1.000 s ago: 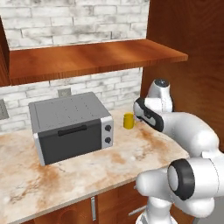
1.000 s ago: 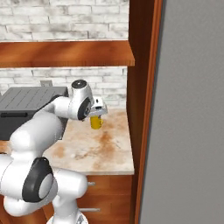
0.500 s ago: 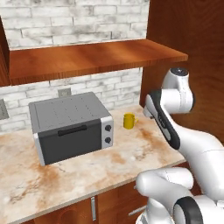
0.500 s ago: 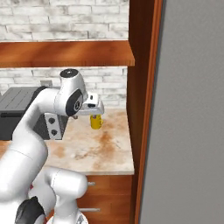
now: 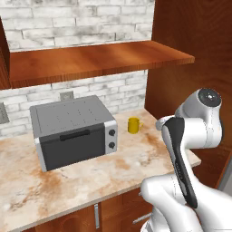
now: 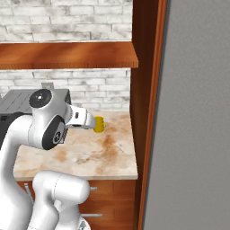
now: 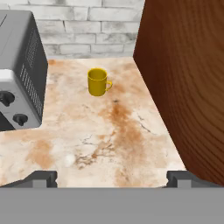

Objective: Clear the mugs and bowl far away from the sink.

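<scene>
at the back of the counter: yellow mug standing alone, gripper wide and empty

on the marble counter (image 5: 90,176) i see the yellow mug (image 5: 133,125) standing upright near the back, close to the white brick wall (image 5: 77,18). it sits between the grey toaster oven (image 5: 72,131) on its left and the tall wooden cabinet side (image 5: 190,50) on its right, touching neither. in the left base view its handle points to the right, toward the cabinet.

in the hand view the mug (image 7: 98,82) is well ahead of me, upright, mouth open to the top, handle turned toward the wooden panel (image 7: 188,74). the toaster oven's corner (image 7: 19,70) with two dark knobs shows at the left edge. rust-coloured stains run across the counter between the mug and my fingers.

the gripper (image 7: 111,177) has its two dark fingertips (image 7: 41,178) spread far apart at the bottom of the hand view, about as wide as they go, with nothing between them. it is off the mug and well short of it, looking down at the counter from above.

from the right base view the arm's white wrist partly covers the mug (image 6: 99,124), but most of the yellow shows just past it. a wooden shelf (image 6: 67,54) runs along the wall above the counter. below the counter edge are wooden cabinet doors (image 5: 68,222) with a metal handle.
</scene>
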